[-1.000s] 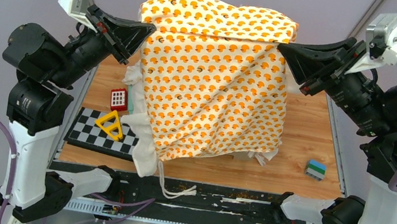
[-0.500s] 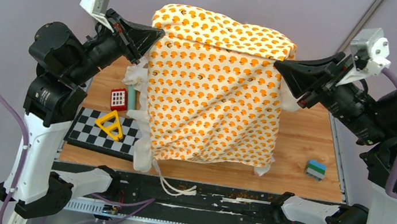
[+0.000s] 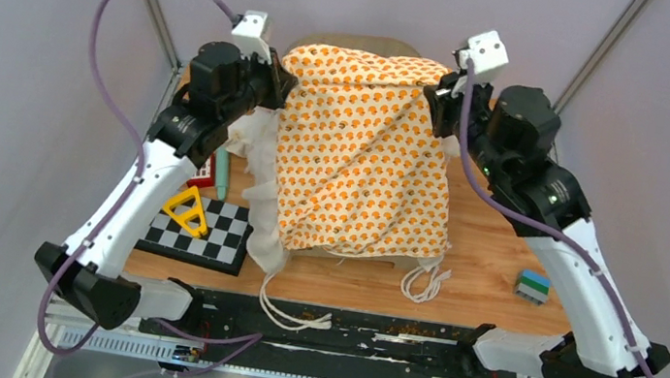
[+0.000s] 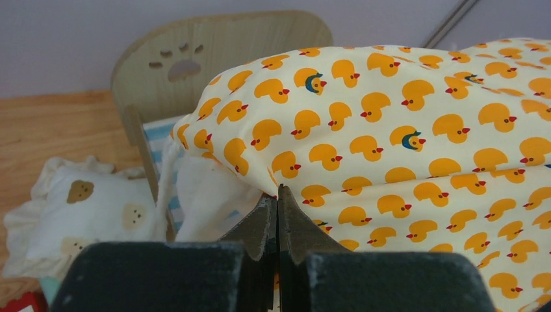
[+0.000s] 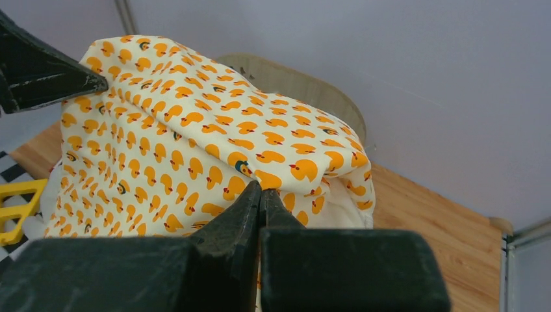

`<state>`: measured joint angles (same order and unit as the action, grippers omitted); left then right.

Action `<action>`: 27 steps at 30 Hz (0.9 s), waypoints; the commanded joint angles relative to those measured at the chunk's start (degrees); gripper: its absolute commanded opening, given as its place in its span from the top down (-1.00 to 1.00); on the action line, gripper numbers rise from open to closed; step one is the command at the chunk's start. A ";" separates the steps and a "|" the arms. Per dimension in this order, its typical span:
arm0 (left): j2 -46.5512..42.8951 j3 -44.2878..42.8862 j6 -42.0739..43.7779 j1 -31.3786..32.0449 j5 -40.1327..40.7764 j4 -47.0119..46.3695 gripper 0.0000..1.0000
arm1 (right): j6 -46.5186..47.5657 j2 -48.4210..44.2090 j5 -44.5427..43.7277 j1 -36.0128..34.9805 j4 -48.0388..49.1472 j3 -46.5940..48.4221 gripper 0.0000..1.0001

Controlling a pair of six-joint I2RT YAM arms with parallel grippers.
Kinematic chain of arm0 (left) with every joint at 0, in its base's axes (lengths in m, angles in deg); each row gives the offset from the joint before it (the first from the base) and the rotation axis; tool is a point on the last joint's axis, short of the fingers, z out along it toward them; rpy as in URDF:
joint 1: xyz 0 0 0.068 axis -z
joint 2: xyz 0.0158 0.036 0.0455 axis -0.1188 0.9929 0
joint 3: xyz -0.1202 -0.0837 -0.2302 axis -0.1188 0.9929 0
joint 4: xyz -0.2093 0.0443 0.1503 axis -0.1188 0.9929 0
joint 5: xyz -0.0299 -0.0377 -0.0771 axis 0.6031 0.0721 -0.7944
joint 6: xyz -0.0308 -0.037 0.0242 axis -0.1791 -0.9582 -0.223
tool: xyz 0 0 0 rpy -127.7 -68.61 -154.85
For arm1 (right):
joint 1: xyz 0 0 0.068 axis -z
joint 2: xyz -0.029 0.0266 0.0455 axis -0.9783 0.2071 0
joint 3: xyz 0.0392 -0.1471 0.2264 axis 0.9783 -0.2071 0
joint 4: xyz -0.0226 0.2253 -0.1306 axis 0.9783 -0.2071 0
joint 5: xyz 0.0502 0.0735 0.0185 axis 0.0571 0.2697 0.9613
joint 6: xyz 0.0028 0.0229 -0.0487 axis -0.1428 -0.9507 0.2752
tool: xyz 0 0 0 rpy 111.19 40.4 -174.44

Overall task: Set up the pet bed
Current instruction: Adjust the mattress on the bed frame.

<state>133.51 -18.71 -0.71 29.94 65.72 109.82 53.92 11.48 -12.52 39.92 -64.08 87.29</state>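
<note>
The orange duck-print blanket hangs stretched between my two grippers and drapes down over the pet bed. My left gripper is shut on its far left corner, pinched at the tips. On the far right corner my right gripper is shut, the fabric caught at its tips. Of the pet bed only the far wooden end board with its paw cut-out and a strip of striped base show. A white pillow with brown prints lies left of the bed.
Left of the blanket lie a checkerboard mat, a yellow triangle and a red block. A blue-green block sits near the right front. Cream tie cords trail onto the table's front edge.
Both arms have swung from a wide, high spread inward and toward the far side, carrying the blanket back over the bed. Both grips have held.
</note>
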 commanded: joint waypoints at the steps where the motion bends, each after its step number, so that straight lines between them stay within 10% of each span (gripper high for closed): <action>1: 1.60 2.57 2.26 -0.50 5.83 -9.03 1.00 | 2.53 2.32 -7.79 2.69 12.59 -2.40 1.00; 27: 27.80 -5.02 5.68 -4.95 9.30 -17.94 1.00 | -1.62 30.73 2.10 14.44 21.68 2.51 0.99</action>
<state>158.25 -18.14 2.26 26.13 72.73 94.48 53.77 38.01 -12.08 53.07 -44.89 83.60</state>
